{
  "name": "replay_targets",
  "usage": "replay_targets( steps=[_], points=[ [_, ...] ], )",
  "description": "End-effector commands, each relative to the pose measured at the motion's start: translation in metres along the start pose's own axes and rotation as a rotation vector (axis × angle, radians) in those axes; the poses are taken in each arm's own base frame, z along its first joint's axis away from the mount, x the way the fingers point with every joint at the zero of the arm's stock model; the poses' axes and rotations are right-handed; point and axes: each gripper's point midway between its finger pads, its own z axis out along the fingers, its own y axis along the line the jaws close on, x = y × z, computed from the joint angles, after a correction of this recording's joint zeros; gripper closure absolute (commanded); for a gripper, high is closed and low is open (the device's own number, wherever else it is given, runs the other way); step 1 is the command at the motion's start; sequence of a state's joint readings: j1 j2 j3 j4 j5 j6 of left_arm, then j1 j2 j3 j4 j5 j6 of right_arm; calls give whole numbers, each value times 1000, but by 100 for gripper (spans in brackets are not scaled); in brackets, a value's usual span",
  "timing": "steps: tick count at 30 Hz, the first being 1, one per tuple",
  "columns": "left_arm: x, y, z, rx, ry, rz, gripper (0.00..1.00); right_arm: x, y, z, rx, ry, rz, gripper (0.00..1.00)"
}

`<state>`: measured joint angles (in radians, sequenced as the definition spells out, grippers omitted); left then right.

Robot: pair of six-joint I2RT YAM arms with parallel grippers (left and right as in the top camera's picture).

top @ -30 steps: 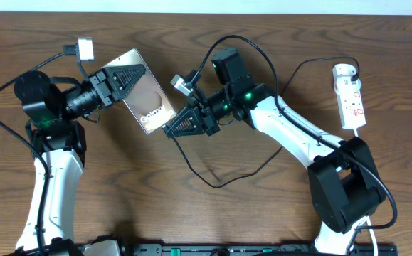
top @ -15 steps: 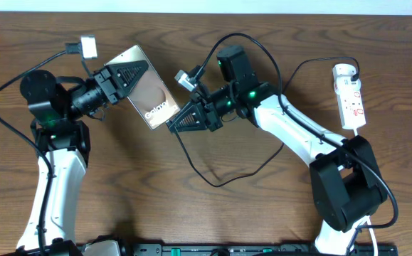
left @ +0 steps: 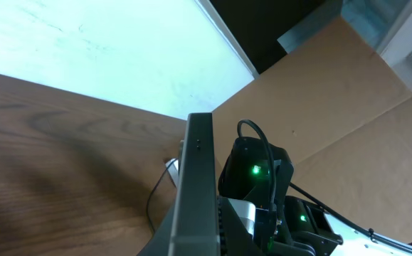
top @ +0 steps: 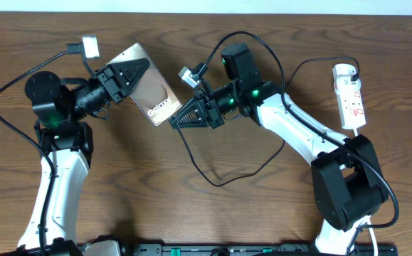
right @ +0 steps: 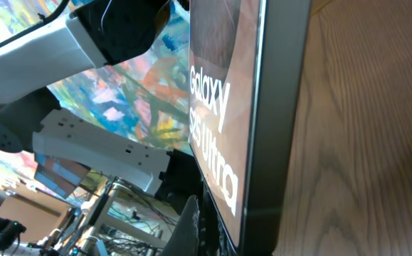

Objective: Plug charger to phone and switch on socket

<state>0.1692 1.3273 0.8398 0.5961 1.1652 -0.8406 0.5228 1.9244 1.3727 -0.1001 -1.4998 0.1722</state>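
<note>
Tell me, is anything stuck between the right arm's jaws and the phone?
Yes, the charging cable's plug end is. The right gripper points at the near edge of the phone, which the left gripper holds. Its tip is very close to that edge, with the cable's plug end between them.
</note>
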Motion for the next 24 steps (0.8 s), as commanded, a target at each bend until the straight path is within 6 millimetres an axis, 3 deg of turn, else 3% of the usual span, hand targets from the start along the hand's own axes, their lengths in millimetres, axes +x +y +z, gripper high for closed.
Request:
replay_targets(
  steps=[1,17,22,24],
  points=[
    [22,-1,3,38,69,11,93,-14,11,-7,-19,-9,-61,99],
    [22,-1,3,37,69,12,93,-13,12,-7,-27,-8,-62,98],
    [22,-1,3,37,68,12,93,-13,13,-7,-30,-7,-62,87],
    [22,-1,3,37,68,12,93,-13,13,-7,-30,-7,-62,75]
  ],
)
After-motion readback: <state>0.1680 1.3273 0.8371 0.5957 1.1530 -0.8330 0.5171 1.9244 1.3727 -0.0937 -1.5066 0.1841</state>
